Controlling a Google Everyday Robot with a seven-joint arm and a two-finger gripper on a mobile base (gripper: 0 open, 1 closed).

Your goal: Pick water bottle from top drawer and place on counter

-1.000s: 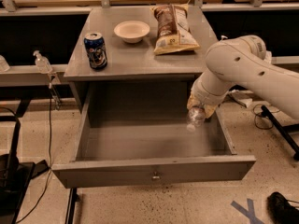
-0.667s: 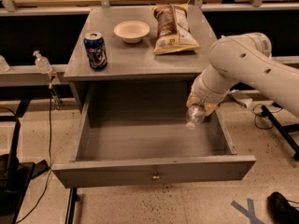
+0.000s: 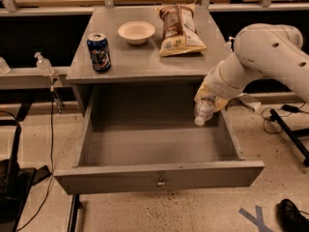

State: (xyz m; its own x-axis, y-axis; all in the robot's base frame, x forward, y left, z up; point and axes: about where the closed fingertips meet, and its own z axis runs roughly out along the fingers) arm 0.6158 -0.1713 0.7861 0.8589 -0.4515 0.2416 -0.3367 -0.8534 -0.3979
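The top drawer [image 3: 159, 178] is pulled wide open below the counter [image 3: 145, 57]. My gripper [image 3: 208, 98] hangs over the drawer's right rear corner, shut on the water bottle [image 3: 203, 110]. The clear bottle hangs from it, cap pointing down and to the left, above the drawer floor and just under the counter's front edge. The white arm comes in from the right.
On the counter stand a blue soda can [image 3: 98, 52] at the front left, a white bowl [image 3: 136, 32] at the back and a chip bag [image 3: 178, 29] at the back right. A pump bottle [image 3: 43, 64] sits on a shelf to the left. Cables lie on the floor.
The gripper has lifted a little with the bottle and moved slightly up, away from the drawer floor. The things on the counter have not moved.
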